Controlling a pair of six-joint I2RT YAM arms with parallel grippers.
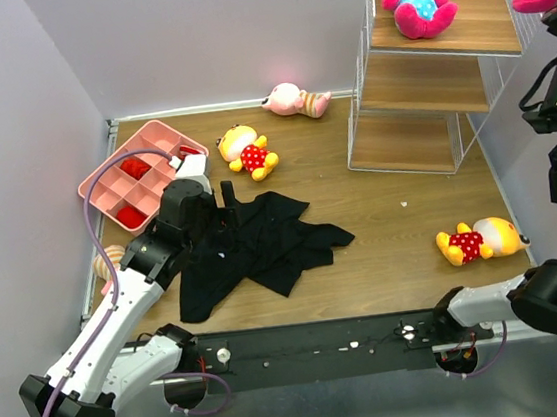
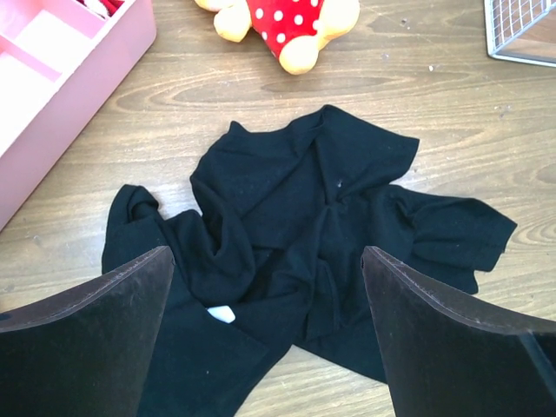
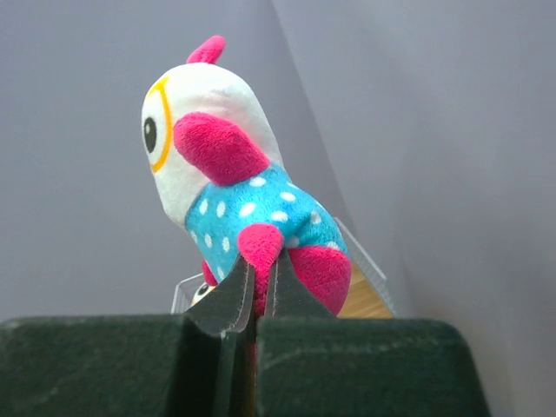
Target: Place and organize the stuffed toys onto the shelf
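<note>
The blue-dotted plush doll (image 3: 234,191) is gripped by the right gripper (image 3: 258,280). The jaws are clenched on one fuzzy pink leg, so the doll sticks up out of them toward 12 o'clock in the wrist view. Its white face, with a yellow-ringed eye, is turned to 9 o'clock. From above it's seen up in the air at about 2 o'clock, near the top tier of the shelf (image 1: 426,86). The shelf is built from thin white wire and three light brown wooden boards. A matching blue-dotted doll (image 1: 416,0) is laid on the top board.

The left gripper (image 2: 265,254) is held over a crumpled black cloth garment (image 2: 321,226), with the jaws spread wide and nothing between them. A small white tag (image 2: 221,314) is tucked in the folds, too small to be read.

The rest is scattered on the wood-grain worktop (image 1: 394,246):
- A yellow-orange doll (image 1: 247,154) with a red, white-dotted body is found at 12 o'clock of the garment, near the pink plastic compartment tray (image 1: 162,141).
- A second yellow-orange doll (image 1: 481,240) is laid at 3 o'clock of the garment, well apart from it.
- A pale pink striped doll (image 1: 296,100) is laid by the far edge at 12 o'clock.
- Another pale doll (image 1: 111,260) is mostly hidden behind the left arm at 9 o'clock.
</note>
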